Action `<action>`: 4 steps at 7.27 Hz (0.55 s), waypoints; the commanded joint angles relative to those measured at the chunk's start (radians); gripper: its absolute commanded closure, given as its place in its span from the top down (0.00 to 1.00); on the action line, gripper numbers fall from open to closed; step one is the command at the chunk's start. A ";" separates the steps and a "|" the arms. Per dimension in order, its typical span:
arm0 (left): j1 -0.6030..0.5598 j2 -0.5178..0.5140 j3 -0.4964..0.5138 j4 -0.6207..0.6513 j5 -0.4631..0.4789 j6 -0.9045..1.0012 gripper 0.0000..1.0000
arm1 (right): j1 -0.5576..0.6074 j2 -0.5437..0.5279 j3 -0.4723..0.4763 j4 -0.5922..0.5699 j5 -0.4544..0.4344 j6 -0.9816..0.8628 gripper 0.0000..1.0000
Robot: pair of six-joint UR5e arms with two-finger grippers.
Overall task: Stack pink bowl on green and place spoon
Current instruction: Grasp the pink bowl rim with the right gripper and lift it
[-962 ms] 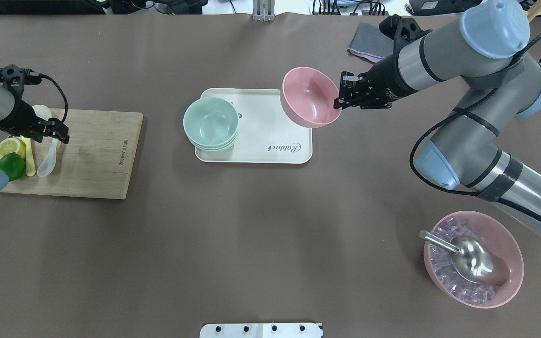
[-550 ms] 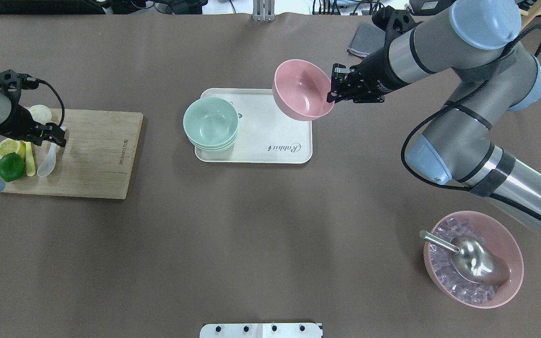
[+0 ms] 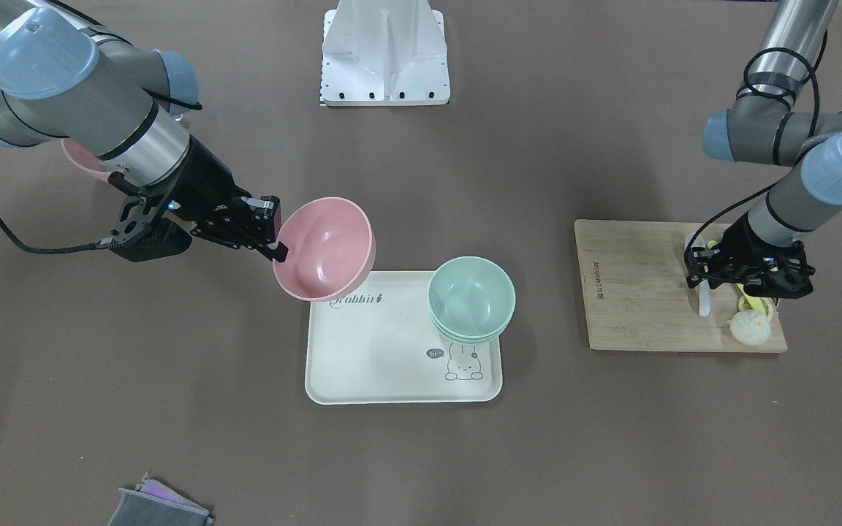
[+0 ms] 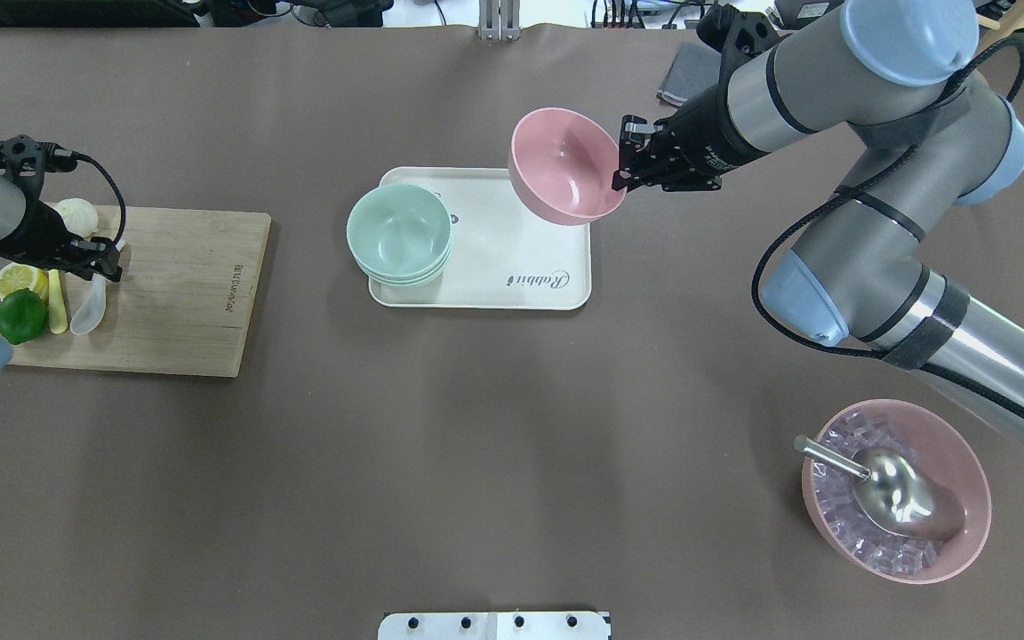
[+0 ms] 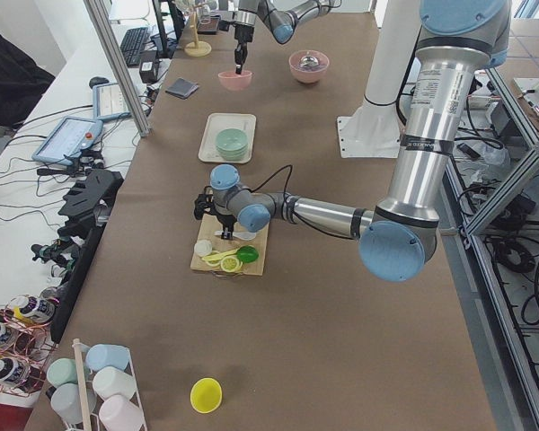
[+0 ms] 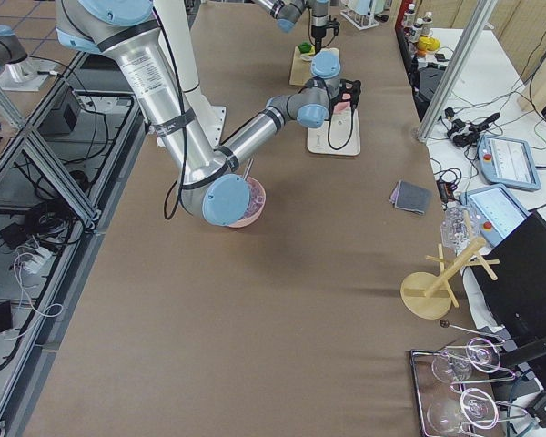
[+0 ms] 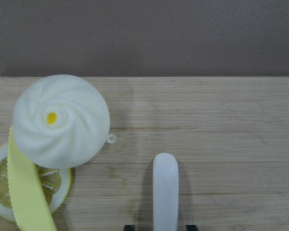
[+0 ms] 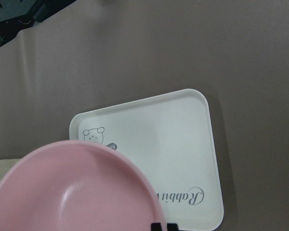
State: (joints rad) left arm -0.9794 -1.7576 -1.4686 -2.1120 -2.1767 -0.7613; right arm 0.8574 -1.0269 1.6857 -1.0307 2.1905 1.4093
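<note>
Pink bowl (image 4: 563, 178) is airborne, pinched in your right gripper (image 4: 620, 173) but not on the green stack (image 4: 399, 233) yet, and your left gripper (image 4: 103, 265) just straddles the spoon (image 4: 88, 308), jaws unclosed.

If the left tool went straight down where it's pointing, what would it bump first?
Probably the spoon. Its handle lies right under the left tool, between its open jaws, on the wooden cutting board. How high the tool is above it is unclear.
</note>
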 commanded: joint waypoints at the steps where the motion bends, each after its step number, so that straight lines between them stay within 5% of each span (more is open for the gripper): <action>1: 0.007 0.000 0.001 0.000 0.000 -0.001 0.25 | -0.003 0.001 0.000 -0.002 0.000 0.005 0.00; 4: 0.005 0.001 -0.018 0.001 -0.012 -0.006 0.00 | -0.003 0.001 0.006 0.000 0.000 0.007 0.00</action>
State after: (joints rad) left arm -0.9732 -1.7566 -1.4742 -2.1113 -2.1796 -0.7647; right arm 0.8545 -1.0267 1.6884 -1.0310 2.1905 1.4152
